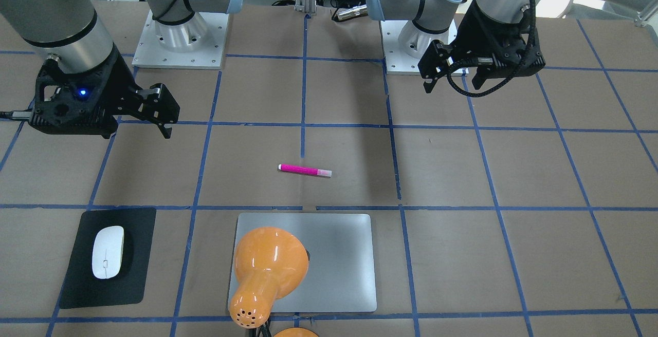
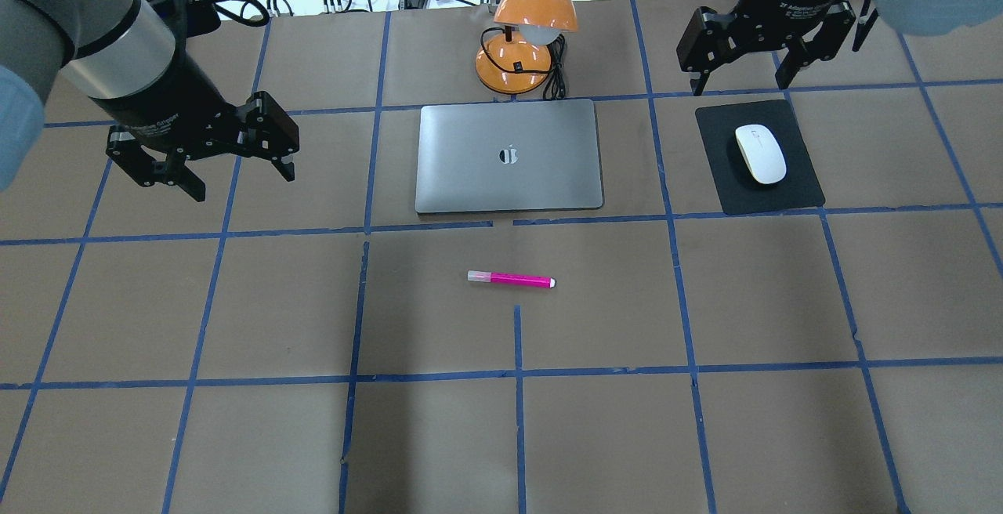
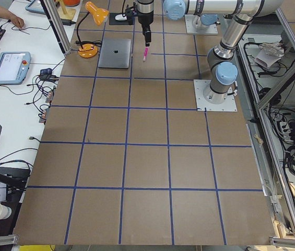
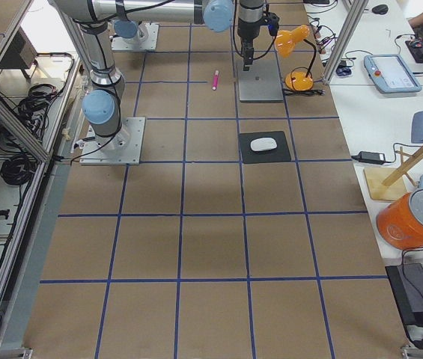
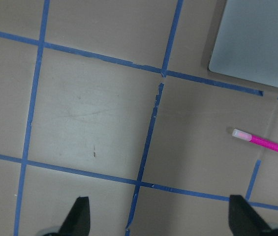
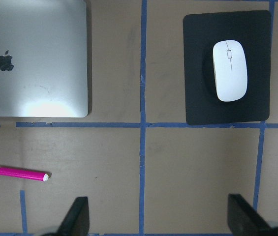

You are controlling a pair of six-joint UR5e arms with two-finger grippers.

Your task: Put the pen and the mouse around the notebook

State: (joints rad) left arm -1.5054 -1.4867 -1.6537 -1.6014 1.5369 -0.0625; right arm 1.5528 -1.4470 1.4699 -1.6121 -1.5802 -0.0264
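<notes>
The silver-grey notebook (image 2: 509, 155) lies shut at the table's far middle. A magenta pen (image 2: 511, 280) rests flat on the paper a little nearer the robot than the notebook, parallel to its long edge. To the notebook's right in the overhead view, the white mouse (image 2: 760, 153) sits on a black mat (image 2: 725, 185). My left gripper (image 2: 239, 181) hovers open and empty to the left of the notebook. Just short of the mat, my right gripper (image 2: 740, 87) hangs open and holds nothing. The right wrist view shows the mouse (image 6: 230, 70), pen (image 6: 15, 172) and notebook (image 6: 33, 59) below.
An orange desk lamp (image 2: 533, 12) stands behind the notebook, its shade leaning over the far edge (image 1: 267, 270). Blue tape lines grid the brown table cover. Cables and side benches with devices lie beyond the table's far edge.
</notes>
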